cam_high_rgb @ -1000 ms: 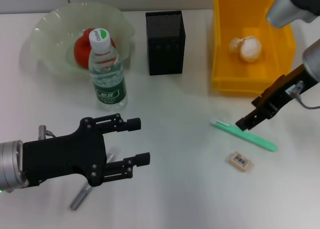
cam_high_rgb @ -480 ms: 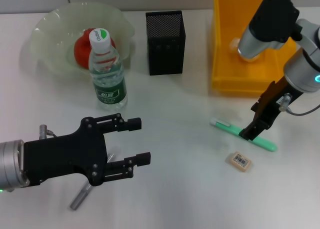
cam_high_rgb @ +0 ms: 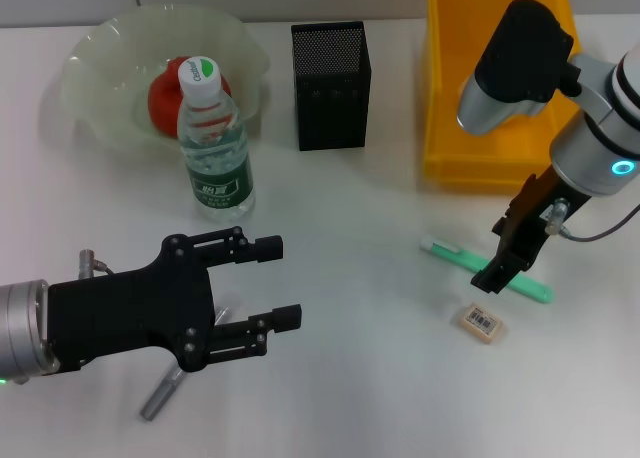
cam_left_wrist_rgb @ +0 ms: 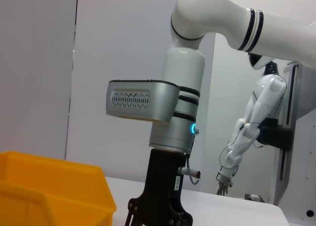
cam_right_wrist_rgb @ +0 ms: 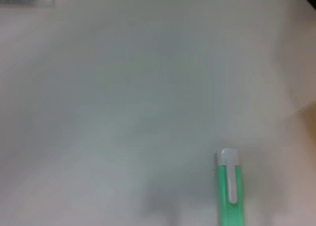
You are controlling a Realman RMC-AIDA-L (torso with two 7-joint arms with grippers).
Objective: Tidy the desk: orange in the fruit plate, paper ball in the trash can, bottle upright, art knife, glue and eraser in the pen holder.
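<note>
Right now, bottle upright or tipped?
Upright: the bottle stands on its base, cap on top, on the table before the fruit plate.

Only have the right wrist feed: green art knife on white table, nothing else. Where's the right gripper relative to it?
Observer: Head view shows the right gripper over the middle of the art knife, which lies flat. Contact I can't tell.
Operator: Anything loose close by?
Observer: The eraser lies just nearer the robot than the knife, apart from it.
Operator: Where's the drop-off?
Observer: The black pen holder stands upright farther back, on the robot's left of the yellow bin.
Operator: Left arm?
Observer: The left gripper hovers open at the front left, holding nothing.
</note>
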